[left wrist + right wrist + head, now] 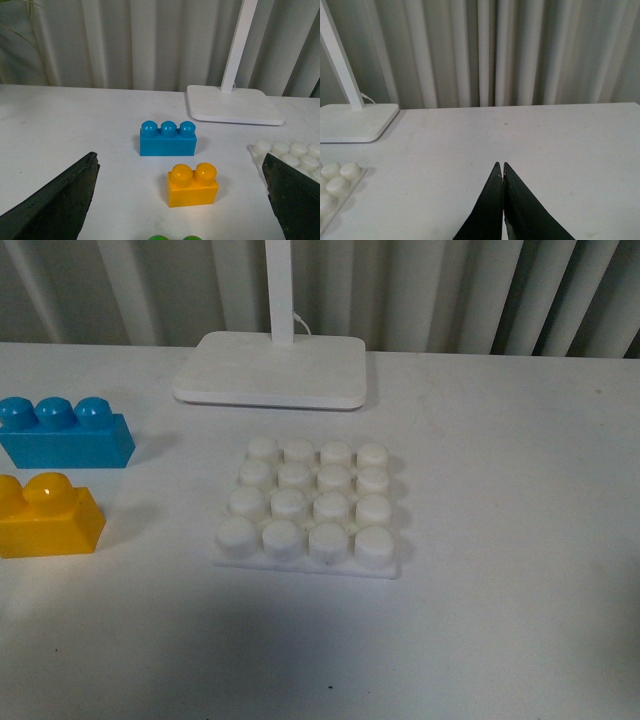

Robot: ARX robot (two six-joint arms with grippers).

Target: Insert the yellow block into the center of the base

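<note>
Left gripper (179, 156) spread wide, holding nothing; yellow block (192, 185) just ahead. Descend square, grip flat sides, clear blue brick (167, 139) beyond. Right gripper (502, 167) fingers together, empty.

Yellow block (47, 515), two studs up, upright on table, well left of white sixteen-stud base (308, 505), studs bare.

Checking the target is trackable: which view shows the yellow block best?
The left wrist view: the yellow block sits whole, near mid-frame, with nothing covering it. The front view cuts it off at the frame's left edge. The right wrist view does not show it.
</note>
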